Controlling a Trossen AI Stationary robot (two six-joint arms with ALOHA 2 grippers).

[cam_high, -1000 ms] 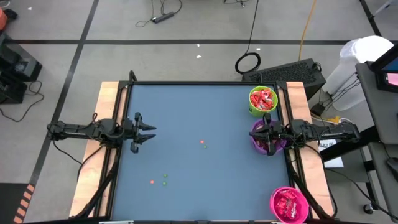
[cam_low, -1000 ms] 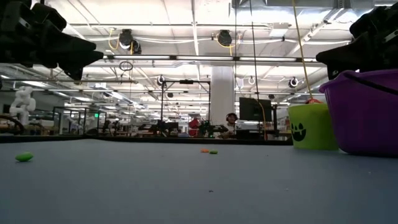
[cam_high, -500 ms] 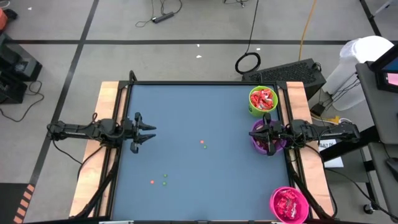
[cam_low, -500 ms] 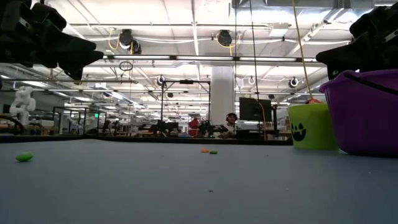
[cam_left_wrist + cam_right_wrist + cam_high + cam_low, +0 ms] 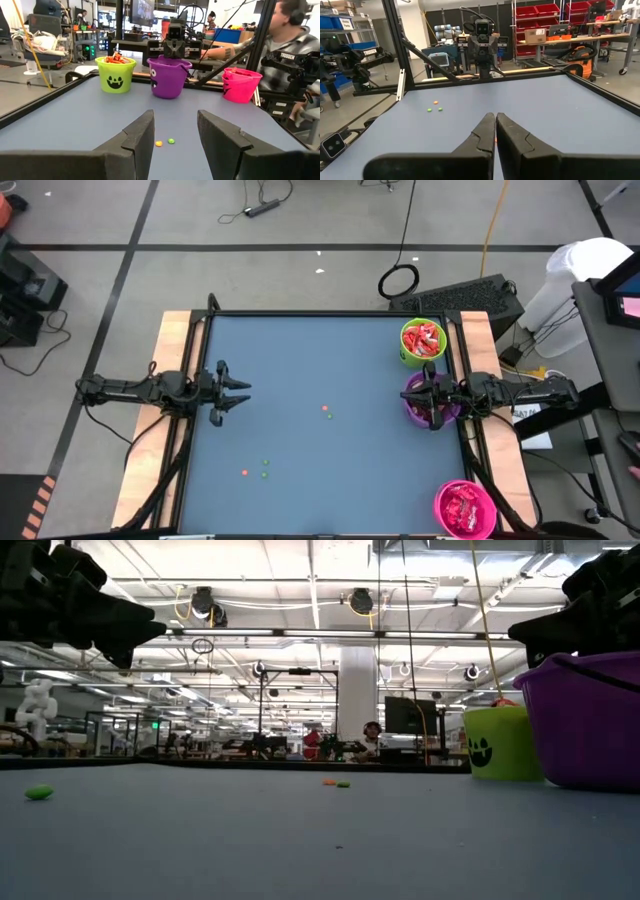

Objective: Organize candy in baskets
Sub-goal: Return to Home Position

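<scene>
Three baskets stand along the table's right side: a lime green one (image 5: 423, 341) at the far end, a purple one (image 5: 432, 404) in the middle and a pink one (image 5: 465, 508) near the front. Red wrapped candy (image 5: 424, 336) fills the green basket, and more candy (image 5: 462, 504) lies in the pink one. My right gripper (image 5: 428, 394) hangs shut, level, just above the purple basket (image 5: 590, 720), hiding part of its inside. At the table's left edge my left gripper (image 5: 238, 394) is open, level, with nothing between its fingers (image 5: 141, 135).
Tiny round dots lie loose on the blue table top: a red one and a green one (image 5: 327, 411) near the middle, and three (image 5: 258, 470) toward the front left. The table has a raised black rim (image 5: 320, 313). A person (image 5: 287, 35) sits beyond the right edge.
</scene>
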